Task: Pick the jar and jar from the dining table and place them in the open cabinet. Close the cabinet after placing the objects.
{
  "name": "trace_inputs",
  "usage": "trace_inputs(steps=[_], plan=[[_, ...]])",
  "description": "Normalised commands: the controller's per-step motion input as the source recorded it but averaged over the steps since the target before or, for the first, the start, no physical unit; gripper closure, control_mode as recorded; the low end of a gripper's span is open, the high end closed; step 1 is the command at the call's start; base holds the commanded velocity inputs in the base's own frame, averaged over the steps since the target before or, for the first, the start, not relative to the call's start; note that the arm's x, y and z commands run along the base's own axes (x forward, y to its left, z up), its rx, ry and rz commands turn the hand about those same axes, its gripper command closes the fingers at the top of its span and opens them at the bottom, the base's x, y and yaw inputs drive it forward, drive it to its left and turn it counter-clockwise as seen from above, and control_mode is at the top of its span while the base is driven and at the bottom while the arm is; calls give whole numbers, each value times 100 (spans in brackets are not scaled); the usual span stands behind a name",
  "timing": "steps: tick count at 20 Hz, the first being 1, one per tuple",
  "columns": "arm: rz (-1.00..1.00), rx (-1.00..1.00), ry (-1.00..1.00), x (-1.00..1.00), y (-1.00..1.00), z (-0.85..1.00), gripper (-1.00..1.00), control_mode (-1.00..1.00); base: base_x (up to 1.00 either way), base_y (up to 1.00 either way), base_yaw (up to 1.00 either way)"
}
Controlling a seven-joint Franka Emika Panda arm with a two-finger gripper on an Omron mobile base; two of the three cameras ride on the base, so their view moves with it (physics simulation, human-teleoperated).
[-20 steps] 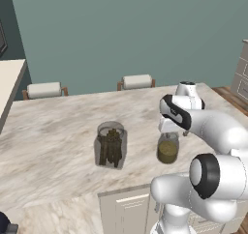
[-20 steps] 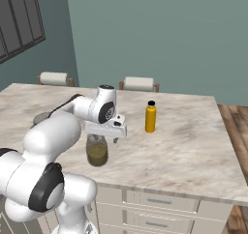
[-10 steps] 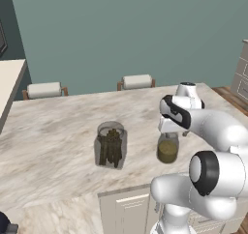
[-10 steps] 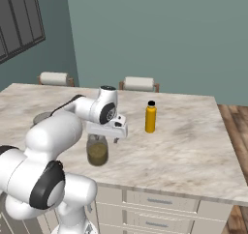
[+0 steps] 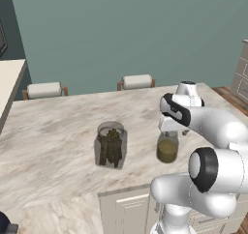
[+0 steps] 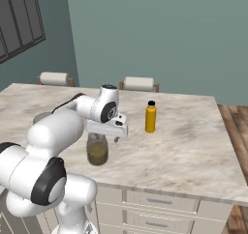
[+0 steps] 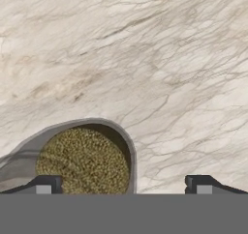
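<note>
On the surface [image 5: 58, 146] the big jar [image 5: 111, 145] stands left of the small jar [image 5: 167, 147]; the bottle [image 6: 150, 117] stands right of it, farther back.

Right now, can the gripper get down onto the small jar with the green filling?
Probably yes: the gripper hangs open just above the small jar, nothing between them, though the jar sits off toward one finger.

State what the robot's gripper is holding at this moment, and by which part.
Nothing is held. The gripper is open, poised above the small jar of olive-green contents, its fingertips not closed on the glass.
</note>
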Motion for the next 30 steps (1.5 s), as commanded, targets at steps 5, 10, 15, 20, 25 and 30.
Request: trace_inputs(steps=[5,10,15,20,25,30], plan=[[0,0,0,0,0,0,-100,-100,0,0,0],[0,0,0,0,0,0,-100,-100,0,0,0],[0,0,0,0,0,0,100,-100,0,0,0],[0,0,0,0,0,0,100,-100,0,0,0],[0,0,0,0,0,0,100,-100,0,0,0],[0,0,0,0,0,0,100,-100,0,0,0]])
